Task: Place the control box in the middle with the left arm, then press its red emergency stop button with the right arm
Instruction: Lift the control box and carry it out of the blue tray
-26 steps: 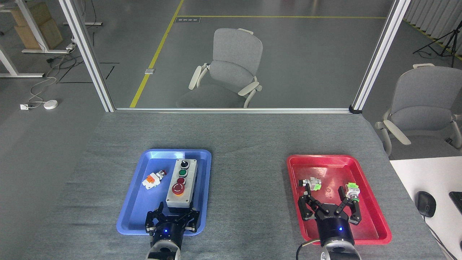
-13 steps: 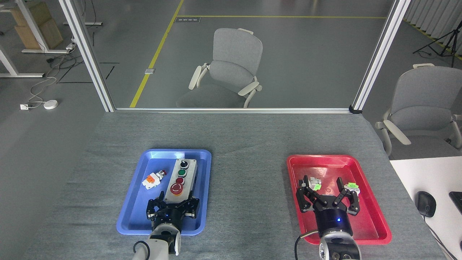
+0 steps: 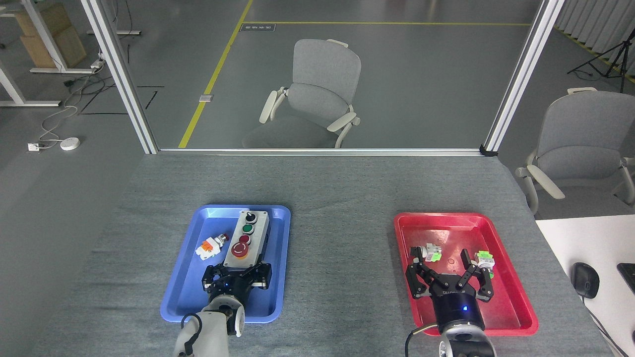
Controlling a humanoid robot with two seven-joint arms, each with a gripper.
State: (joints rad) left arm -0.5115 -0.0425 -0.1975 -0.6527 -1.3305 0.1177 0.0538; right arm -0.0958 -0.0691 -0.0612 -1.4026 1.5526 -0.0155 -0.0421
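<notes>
The control box [image 3: 246, 239], light grey with a black base, sits over the right half of the blue tray [image 3: 174, 303], its long side running away from me. Its big red emergency stop button [image 3: 240, 250] is at the near end of the row, behind it a small red button, a green button and a black knob. My left gripper [image 3: 237, 274] is shut on the box's near end and hides that end. My right gripper [image 3: 449, 270] stands open over the red tray [image 3: 516, 317], holding nothing.
A small white-and-orange push-button part [image 3: 211, 246] lies in the blue tray left of the box. Two small grey-and-green parts [image 3: 430, 252] [image 3: 484, 258] lie in the red tray by my right fingers. A white desk with a black mouse [image 3: 585, 280] borders the right.
My left gripper moved forward and closed on the box's near end; the box has shifted slightly away and to the left. My right gripper drew back a little, still open.
</notes>
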